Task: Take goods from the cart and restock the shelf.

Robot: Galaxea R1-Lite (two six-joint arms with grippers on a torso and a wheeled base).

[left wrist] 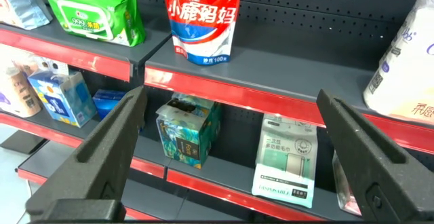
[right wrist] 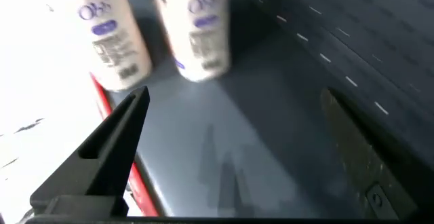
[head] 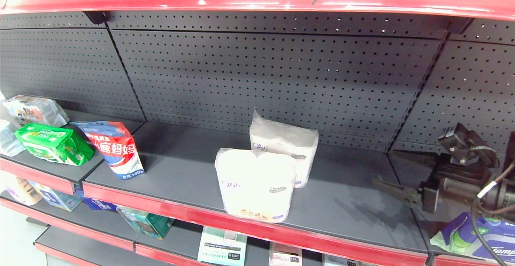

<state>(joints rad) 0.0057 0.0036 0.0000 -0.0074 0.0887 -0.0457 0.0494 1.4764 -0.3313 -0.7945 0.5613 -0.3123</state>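
Grey shelf (head: 181, 157) with red front edge, perforated back panel behind.

Mid-shelf: front white pack (head: 255, 183) upright at the near edge; rear white pack (head: 287, 139) upright just behind and a little right, touching or nearly touching the front one; cannot tell which.

Left part of the shelf: red-and-blue pouch (head: 116, 147) upright near the front edge, well apart from the white packs; on the adjoining left section, green pack (head: 54, 143) lying tilted; pale printed pack (head: 34, 111) farther back behind it.

Right tool (right wrist: 234, 95) over the right part of the shelf, well right of the white packs, pointing left toward them; fingers spread apart, nothing between them, bare shelf surface below.

Near right corner: purple-and-green pack (head: 466, 236) under the right arm; resting surface not clear.

Left tool (left wrist: 232, 95) low in front of the shelving, fingers wide apart, nothing gripped; aimed at the tier below.

On that lower tier: teal box (left wrist: 188, 129) upright; white-and-green box (left wrist: 286, 159) to its right; blue cartons (left wrist: 61, 98) to its left.
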